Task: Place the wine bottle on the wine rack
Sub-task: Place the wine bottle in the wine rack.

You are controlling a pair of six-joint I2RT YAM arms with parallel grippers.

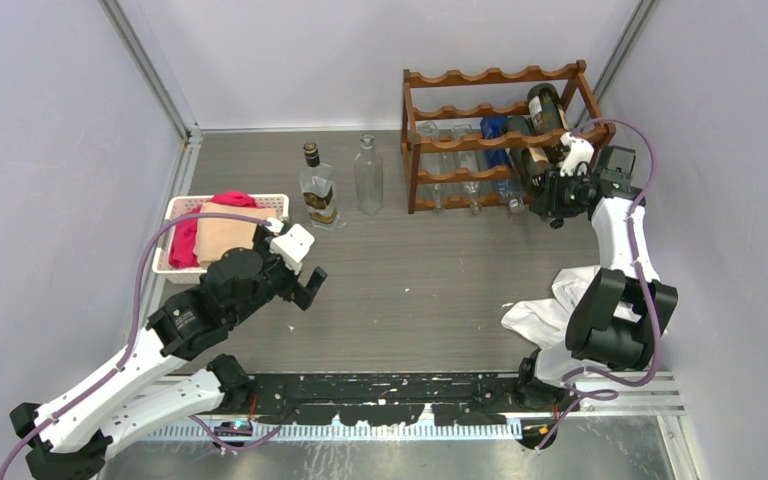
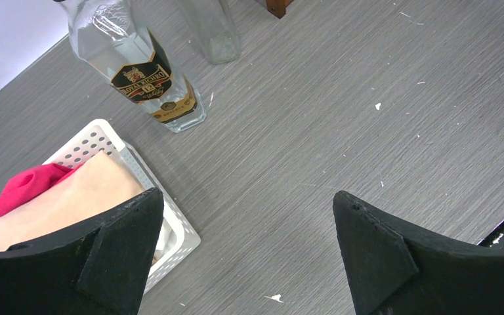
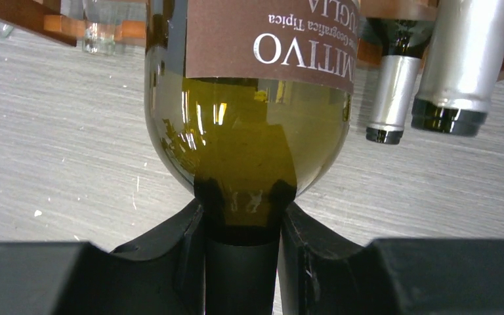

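The right tool is clenching the black-capped neck of the wine bottle, with a finger pressing on each side. The olive-green bottle, wearing a brown label, is pointing away from the tool and reaching into the right end of the wine rack. I cannot tell which tier is bearing it. Two silver-capped bottle necks are sticking out of the rack just beside it.

Well apart, the left tool is hanging released, jaws wide, above the grey worktop. One of its fingers is overlapping the corner of a white basket that is holding red and tan cloths. A labelled whisky bottle and a clear glass bottle are standing upright on the worktop between the basket and the rack. A white cloth is lying crumpled by the right arm's base.
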